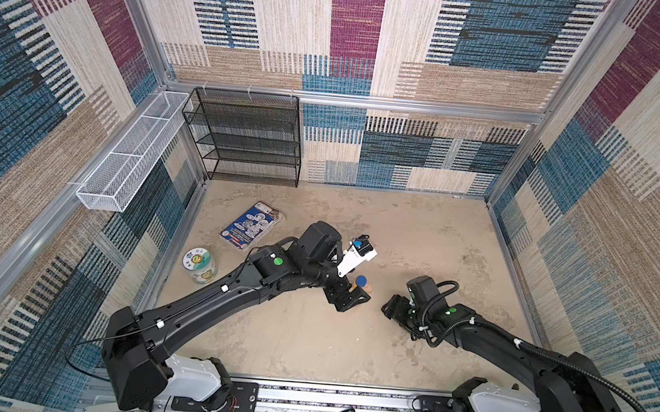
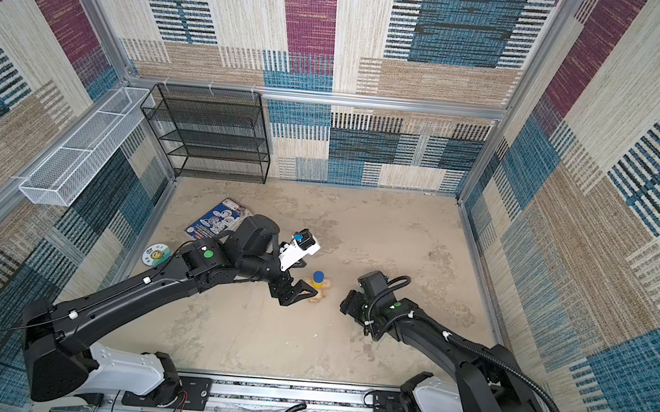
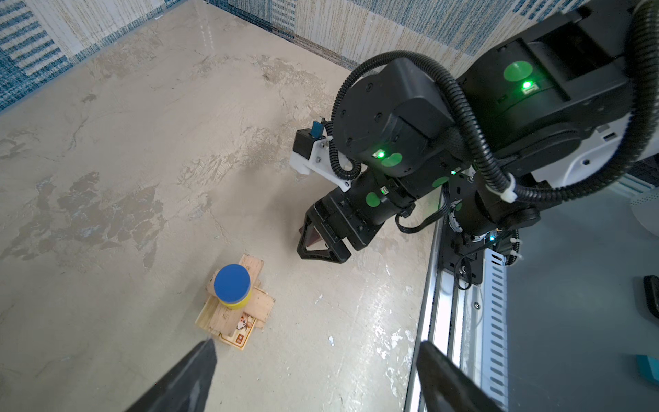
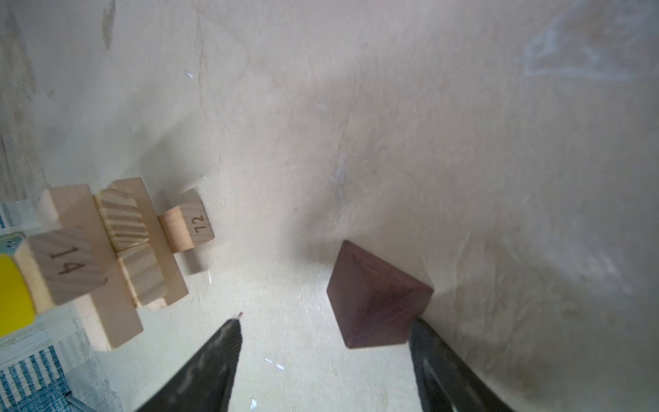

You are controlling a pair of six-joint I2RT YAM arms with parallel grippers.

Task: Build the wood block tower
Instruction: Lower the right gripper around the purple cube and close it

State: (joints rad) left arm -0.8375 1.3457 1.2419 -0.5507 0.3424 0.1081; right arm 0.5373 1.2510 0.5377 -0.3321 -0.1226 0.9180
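Dark-brown piece (image 4: 378, 296): seeming light, rigid; flat sides inviting grip.
Right gripper (image 4: 326, 323): gaping wide around it.
Left gripper (image 3: 317, 344): hovering wide.

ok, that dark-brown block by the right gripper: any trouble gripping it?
Probably rigid: the dark-brown block looks like solid wood. Its sloped faces meet at ridges, so a pinch there may slip or squeeze it out. Unlikely to roll; it seems to rest on a flat face on the table.

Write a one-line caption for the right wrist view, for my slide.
Open right gripper over the table, with the brown block by one finger and the tower nearby.
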